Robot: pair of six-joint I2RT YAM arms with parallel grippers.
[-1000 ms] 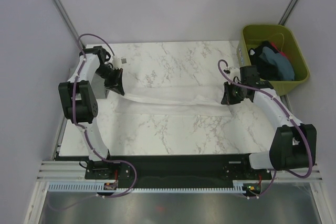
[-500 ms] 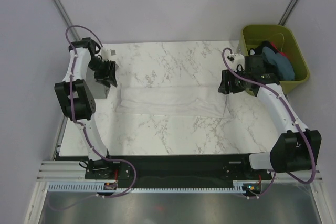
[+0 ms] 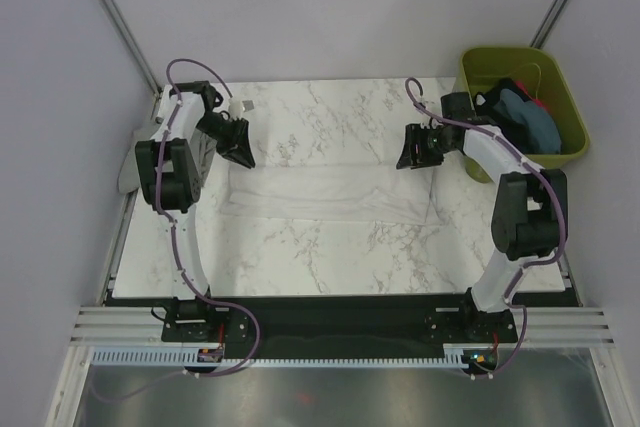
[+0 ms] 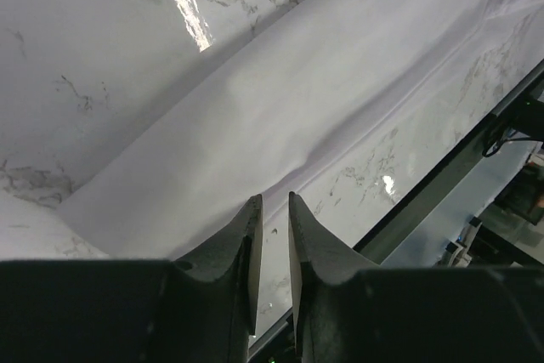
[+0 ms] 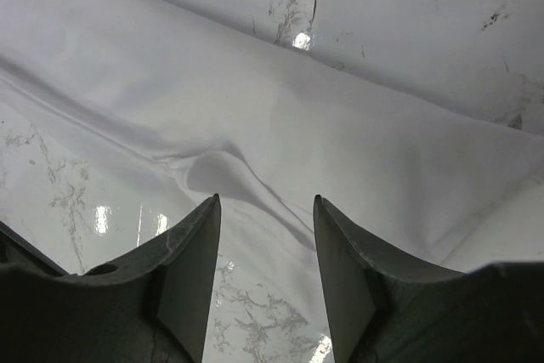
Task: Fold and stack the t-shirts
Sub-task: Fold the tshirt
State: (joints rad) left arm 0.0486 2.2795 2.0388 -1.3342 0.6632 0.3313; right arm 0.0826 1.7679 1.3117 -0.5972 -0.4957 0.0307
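**Limp, light cloth: take it by the ends, through every layer**

The white shirt lies flat on the table as a long folded band. It runs left to right across the middle, between your two arms. Neither arm holds it. Your left fingers hang near its left end, almost together, with a thin empty gap between them. Your right fingers hang over its right end, about half open, with nothing between them. More shirts, blue-teal and dark, sit heaped in the bin off the table's far right corner.

Expect the shirt to handle as thin, soft cloth with no stiffness of its own. Whatever you lift will likely sag, and a pinch in the middle would raise only a peak while the rest stays down. The table looks glossy, so the band may slide when you push on it, and the folded layers may slip apart.

Take hold at the two ends, at the corners, and go deep enough to catch all the layers. Lift both ends evenly so the fold keeps its line. The right wrist view shows a small raised wrinkle just ahead of your fingers, which offers a ready ridge to pinch. Elsewhere the cloth lies flat, so you will probably need to press down to the table before closing. The white edge is hard to read against the pale marble.
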